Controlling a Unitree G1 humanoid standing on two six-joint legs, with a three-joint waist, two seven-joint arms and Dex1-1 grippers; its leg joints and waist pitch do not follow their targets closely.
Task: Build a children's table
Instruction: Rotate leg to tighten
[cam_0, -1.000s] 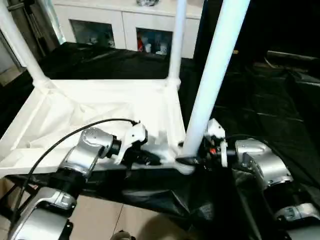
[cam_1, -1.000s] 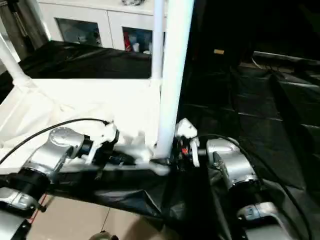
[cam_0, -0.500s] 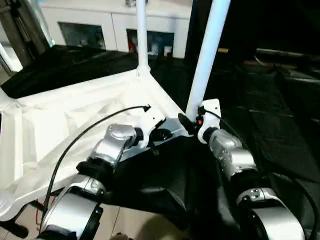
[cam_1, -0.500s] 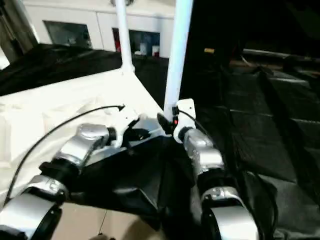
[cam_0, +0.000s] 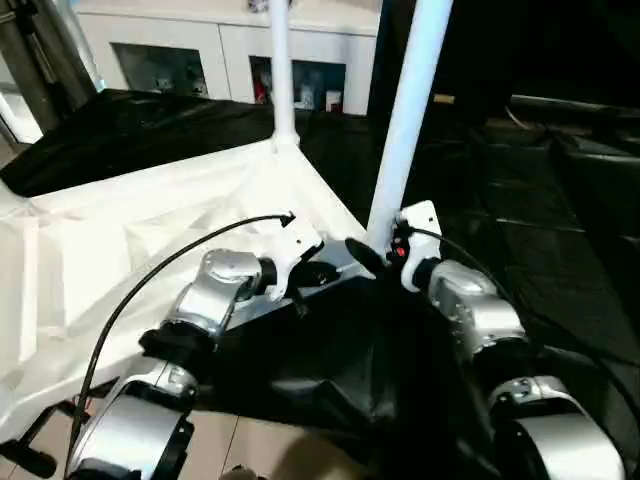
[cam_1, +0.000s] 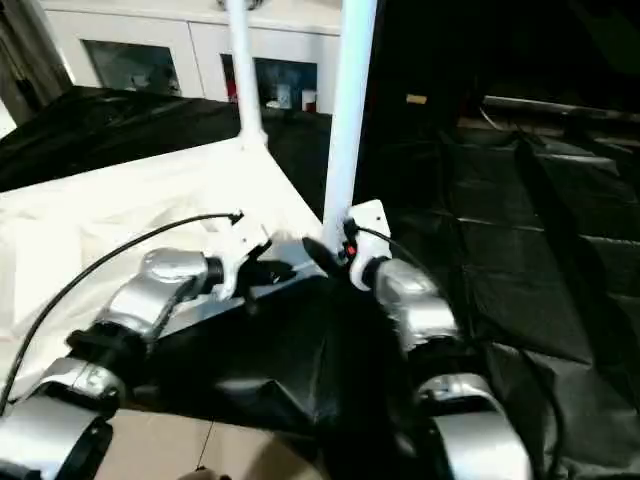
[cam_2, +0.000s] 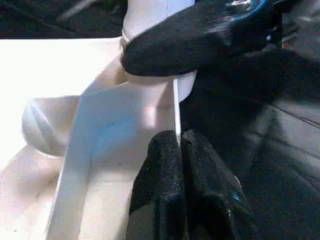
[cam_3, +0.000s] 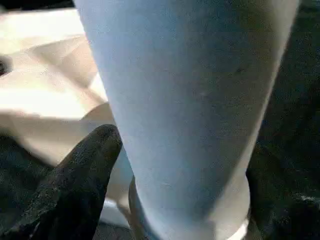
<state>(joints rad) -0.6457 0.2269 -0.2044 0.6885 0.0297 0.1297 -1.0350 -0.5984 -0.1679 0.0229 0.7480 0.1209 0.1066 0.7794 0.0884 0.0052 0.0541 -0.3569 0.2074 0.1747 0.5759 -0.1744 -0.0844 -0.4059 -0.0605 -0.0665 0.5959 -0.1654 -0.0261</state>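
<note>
- The children's table (cam_0: 150, 240) is seen upside down on a counter (cam_0: 560, 230) draped in black sheeting, its ribbed white underside facing up and one corner overhanging the near edge.
- Two legs are seen standing upright in corner sockets: a near leg (cam_0: 408, 120) at the corner between the arms, and a far leg (cam_0: 281, 70) at the corner behind it.
- The left pincer (cam_2: 180, 145) is closed with its fingers pressed together; in the left wrist view the thin edge of the table's rim wall appears to be pinched between the tips, just beside the near socket.
- The right pincer (cam_0: 368, 252) is set about the foot of the near leg; one black finger (cam_3: 80, 180) is seen beside the tube just above the socket collar. Whether it is clamped on the leg or merely spread around it cannot be told.
- The plastic is judged light and hollow, stiff enough in the tube but likely to flex at the thin rim walls.
- The smooth tapered surface is judged slippery, so a hold low on the leg, close to the socket, is judged best for pressing or twisting it home.
- The top is best steadied at a ribbed wall near the working corner, as a light top may slide on the sheeting.
</note>
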